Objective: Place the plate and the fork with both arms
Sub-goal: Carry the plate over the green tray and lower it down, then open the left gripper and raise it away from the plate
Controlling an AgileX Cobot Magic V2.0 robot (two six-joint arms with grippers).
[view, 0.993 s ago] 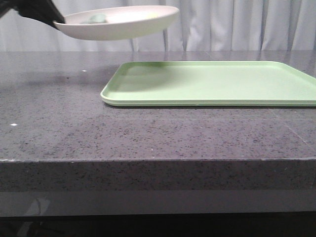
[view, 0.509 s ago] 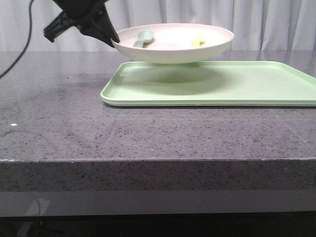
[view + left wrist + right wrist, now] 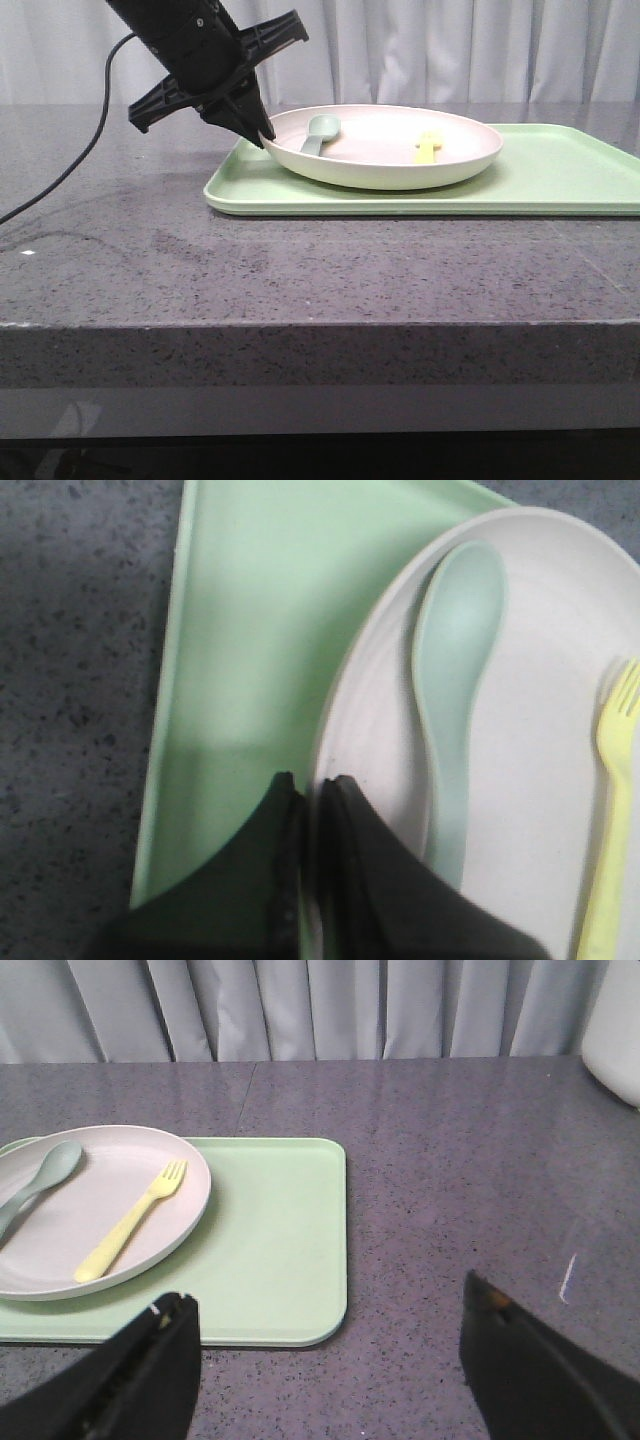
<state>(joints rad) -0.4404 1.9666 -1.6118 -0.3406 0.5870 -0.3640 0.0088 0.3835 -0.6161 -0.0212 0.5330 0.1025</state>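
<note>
The plate [image 3: 385,160] on the tray [image 3: 560,175] holds fork [image 3: 427,147] and spoon [image 3: 318,132].

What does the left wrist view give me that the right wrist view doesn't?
Only the left wrist view shows the left tool shut on the plate rim, over the tray corner. Only the right wrist view shows the right tool open and holding nothing, the bare half of the tray, and the curtain behind. Both show the spoon and fork lying on the plate.
</note>
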